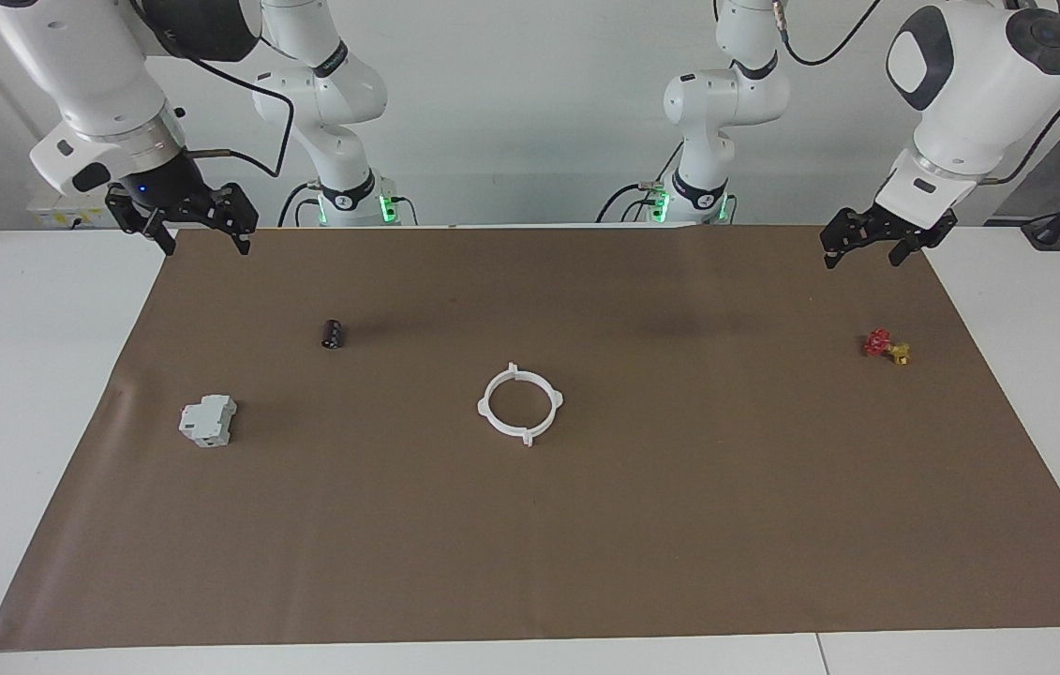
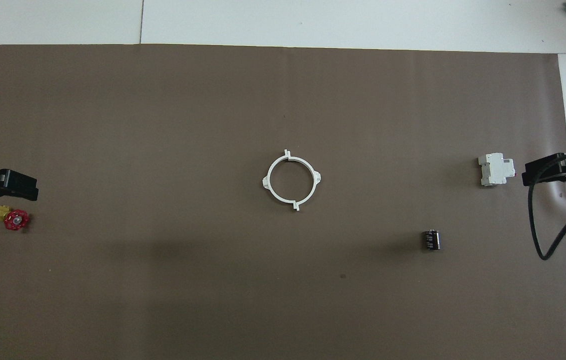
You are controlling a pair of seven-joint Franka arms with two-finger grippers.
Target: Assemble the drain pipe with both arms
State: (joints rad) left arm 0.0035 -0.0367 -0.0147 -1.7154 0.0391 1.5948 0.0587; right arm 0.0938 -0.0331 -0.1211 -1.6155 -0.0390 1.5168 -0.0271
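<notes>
The drain pipe (image 1: 485, 406) lies flat in the middle of the brown mat as one white ring, its two half-rings meeting at small tabs; it also shows in the overhead view (image 2: 267, 179). My left gripper (image 1: 861, 261) hangs open and empty above the mat's edge at the left arm's end, over a spot near the red-and-yellow valve; it also shows in the overhead view (image 2: 22, 186). My right gripper (image 1: 207, 246) hangs open and empty above the mat's edge at the right arm's end; it also shows in the overhead view (image 2: 530, 177). Both are well away from the ring.
A white boxy block (image 1: 208, 420) (image 2: 496, 169) and a small black cylinder (image 1: 333, 333) (image 2: 431, 239) lie toward the right arm's end. The red-and-yellow valve (image 1: 886, 346) (image 2: 12, 219) lies toward the left arm's end. The brown mat (image 1: 530, 562) covers a white table.
</notes>
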